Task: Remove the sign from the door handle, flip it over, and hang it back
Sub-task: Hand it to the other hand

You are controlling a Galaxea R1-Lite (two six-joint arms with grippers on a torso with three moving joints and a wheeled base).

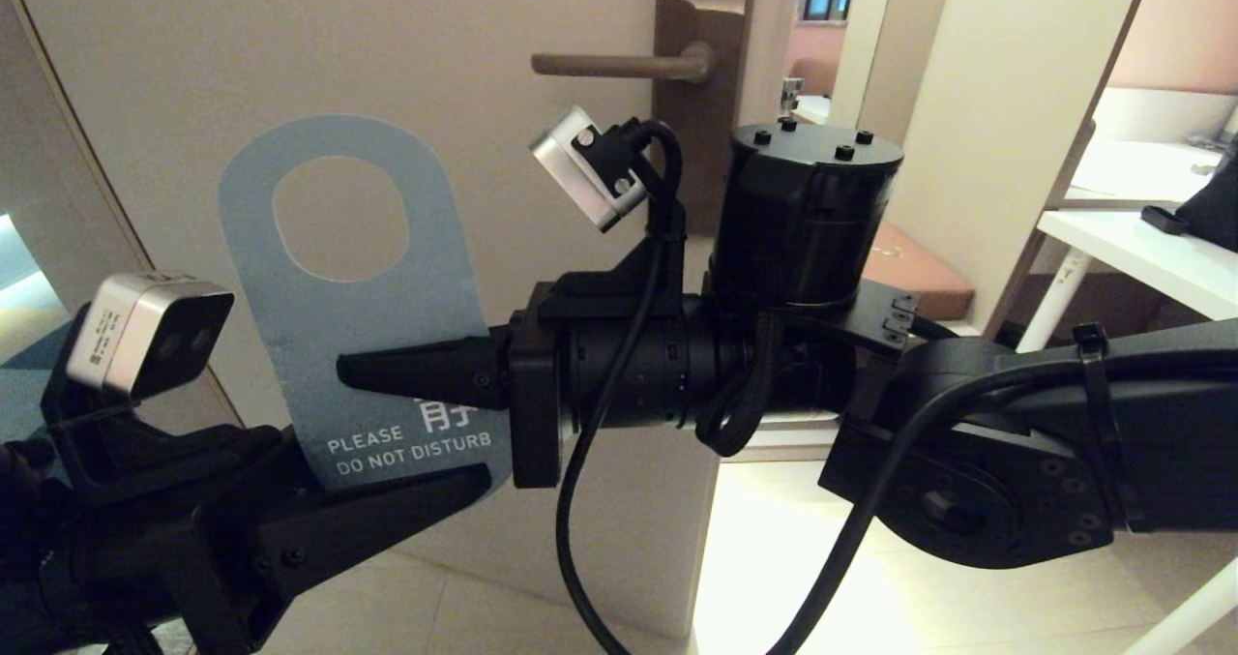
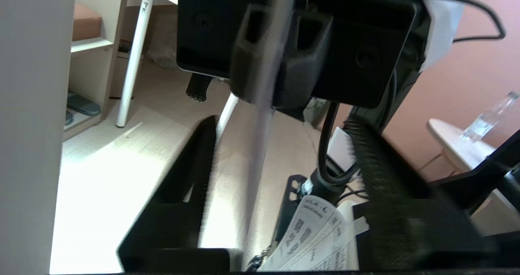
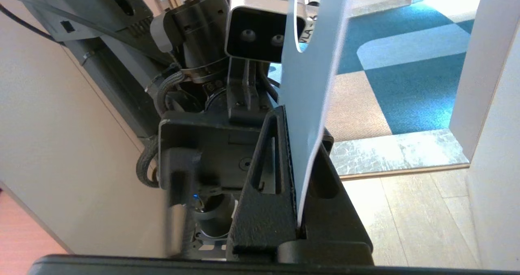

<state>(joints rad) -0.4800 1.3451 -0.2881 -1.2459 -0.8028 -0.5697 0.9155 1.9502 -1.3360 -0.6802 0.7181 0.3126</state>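
The slate-blue sign stands upright in front of the door, its "PLEASE DO NOT DISTURB" side facing me and its large hole on top. My right gripper reaches in from the right and is shut on the sign's lower half. In the right wrist view the sign is pinched edge-on between the fingers of that gripper. My left gripper sits at the sign's bottom edge. Its jaws straddle the sign with a gap on each side, so the left gripper is open. The bronze door handle is bare above.
The pale door fills the left and middle. Right of it is an open doorway with a white desk. A black cable loops under my right wrist. Blue carpet lies beyond the threshold.
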